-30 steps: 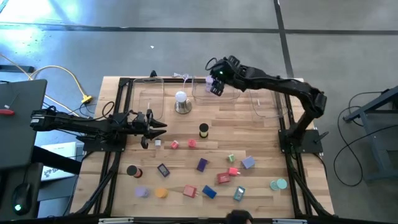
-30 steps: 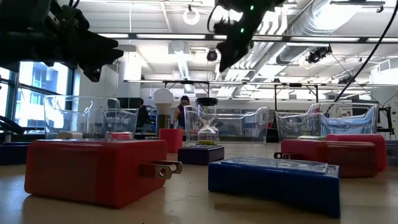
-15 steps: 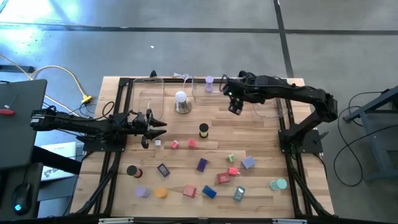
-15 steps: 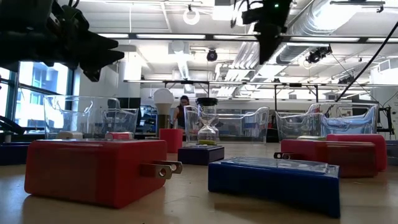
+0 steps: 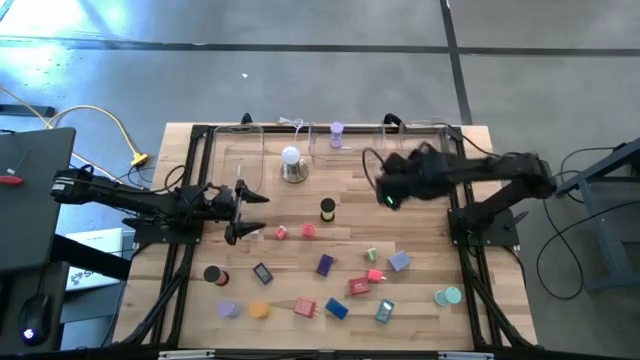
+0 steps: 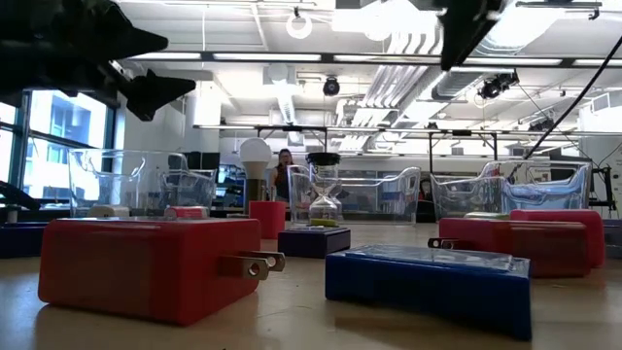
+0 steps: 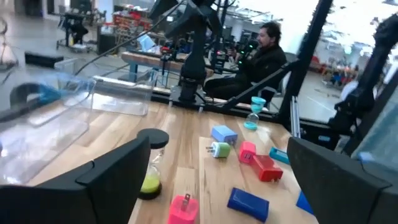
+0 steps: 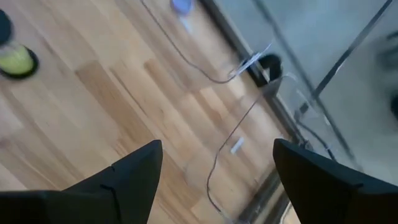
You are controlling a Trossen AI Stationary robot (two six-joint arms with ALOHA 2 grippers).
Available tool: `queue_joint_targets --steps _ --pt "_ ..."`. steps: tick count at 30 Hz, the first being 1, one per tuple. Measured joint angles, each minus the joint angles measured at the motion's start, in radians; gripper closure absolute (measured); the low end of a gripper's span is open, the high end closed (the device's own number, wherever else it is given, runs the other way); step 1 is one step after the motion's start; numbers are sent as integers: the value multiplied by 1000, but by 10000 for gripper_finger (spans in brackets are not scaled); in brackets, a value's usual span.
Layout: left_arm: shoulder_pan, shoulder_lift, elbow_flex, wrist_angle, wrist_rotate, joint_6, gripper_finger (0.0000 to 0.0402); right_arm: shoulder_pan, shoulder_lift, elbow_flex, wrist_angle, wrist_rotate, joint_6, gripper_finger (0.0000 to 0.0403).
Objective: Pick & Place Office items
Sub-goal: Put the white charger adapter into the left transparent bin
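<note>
Clear plastic trays (image 5: 245, 150) line the table's far edge; white dome lamp on a metal base (image 5: 291, 165) just in front of them; person in dark clothes (image 7: 264, 59) seated beyond the table; yellow cable (image 5: 105, 120) on the floor.

Low view cuts both arms off at the top edge, red block (image 6: 146, 267) at lower left hides pieces behind it, right wrist view blurs the clear tray (image 8: 249, 124) at center, left wrist view smears the tray (image 7: 56, 112) at left.
</note>
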Motion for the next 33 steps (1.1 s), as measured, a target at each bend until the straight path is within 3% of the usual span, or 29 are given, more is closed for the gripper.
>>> queue_joint_targets --steps 6,12,16,20,24,29,33 --pt "-52 24 46 -76 43 170 28 254 -145 -226 58 171 234 108" --pt "-82 111 212 -257 -32 192 28 401 -259 -447 284 339 304 108" --pt "-82 204 417 -566 -40 158 28 436 -278 -533 468 416 212 108" --pt "-84 347 649 -950 -51 141 28 440 -277 -575 601 389 95 108" --pt "-111 485 819 -1193 -48 161 28 441 -276 -602 651 334 50 108" --pt "-114 580 912 -1311 -34 -100 28 444 -276 -619 652 340 49 108" --pt "-111 589 912 -1368 95 -343 28 444 -276 -620 651 340 48 108"
